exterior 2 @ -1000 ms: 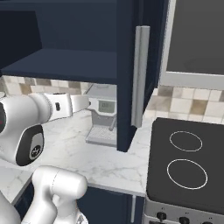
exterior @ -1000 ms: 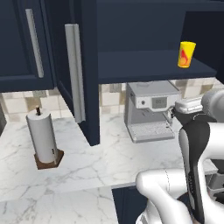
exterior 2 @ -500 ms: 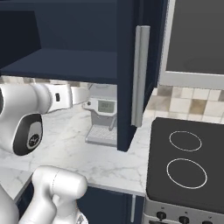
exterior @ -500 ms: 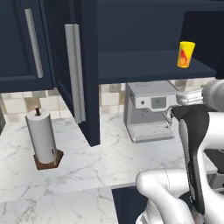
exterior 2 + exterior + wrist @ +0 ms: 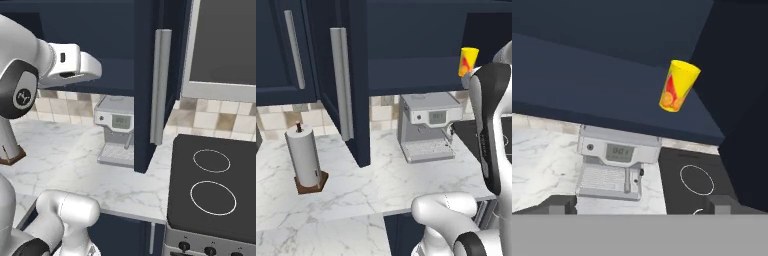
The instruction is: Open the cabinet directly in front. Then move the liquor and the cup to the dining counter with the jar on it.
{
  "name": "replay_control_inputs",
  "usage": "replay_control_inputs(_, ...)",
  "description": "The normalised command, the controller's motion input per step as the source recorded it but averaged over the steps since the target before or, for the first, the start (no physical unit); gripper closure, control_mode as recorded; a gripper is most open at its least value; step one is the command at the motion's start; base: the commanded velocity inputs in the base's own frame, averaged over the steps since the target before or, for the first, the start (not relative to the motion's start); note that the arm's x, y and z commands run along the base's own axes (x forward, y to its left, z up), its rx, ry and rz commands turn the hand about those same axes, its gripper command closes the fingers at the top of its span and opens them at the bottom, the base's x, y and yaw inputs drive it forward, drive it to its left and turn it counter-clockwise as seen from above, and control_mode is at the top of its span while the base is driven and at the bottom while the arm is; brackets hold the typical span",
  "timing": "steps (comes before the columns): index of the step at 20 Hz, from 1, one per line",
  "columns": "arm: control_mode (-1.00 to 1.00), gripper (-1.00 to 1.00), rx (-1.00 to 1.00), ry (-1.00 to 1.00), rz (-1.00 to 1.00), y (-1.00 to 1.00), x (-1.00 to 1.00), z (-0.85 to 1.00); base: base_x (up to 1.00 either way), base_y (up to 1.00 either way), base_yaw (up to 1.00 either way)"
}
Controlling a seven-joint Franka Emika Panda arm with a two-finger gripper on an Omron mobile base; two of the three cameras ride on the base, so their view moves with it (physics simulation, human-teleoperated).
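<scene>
The white arm rises from the near edge and bends level at shelf height, its two-finger gripper [image 5: 640,204] spread wide and holding nothing, aimed into the open dark navy wall cabinet [image 5: 406,45]. Below on the marble worktop [image 5: 386,180] stand one silver coffee machine [image 5: 428,127] and, far left, one white paper-towel roll [image 5: 303,160]. One small yellow cup with a red-orange mark [image 5: 678,86] stands upright on the cabinet shelf, far right; any writing is unreadable.

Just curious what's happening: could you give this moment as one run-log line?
dark navy wall cabinet: open | small yellow cup: on shelf, untouched | gripper: open, facing cup, empty | silver coffee machine: below on counter
</scene>
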Motion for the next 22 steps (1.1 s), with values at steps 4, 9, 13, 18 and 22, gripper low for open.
replay_control_inputs(4,-1.00,-1.00,0.00,0.00,0.00,0.00,0.11,0.00,0.00,0.00,0.00)
replay_control_inputs(9,-1.00,-1.00,0.00,-0.03,-0.10,0.00,0.16,-0.04,0.00,0.00,0.00)
replay_control_inputs(13,-1.00,-1.00,0.00,-0.05,-0.13,0.00,0.09,0.00,0.00,0.00,0.00)
replay_control_inputs(18,-1.00,-1.00,0.00,0.00,0.00,0.00,0.40,0.00,0.00,0.00,0.00)
replay_control_inputs(22,-1.00,-1.00,0.00,0.00,0.00,-0.10,0.39,0.00,0.00,0.00,0.00)
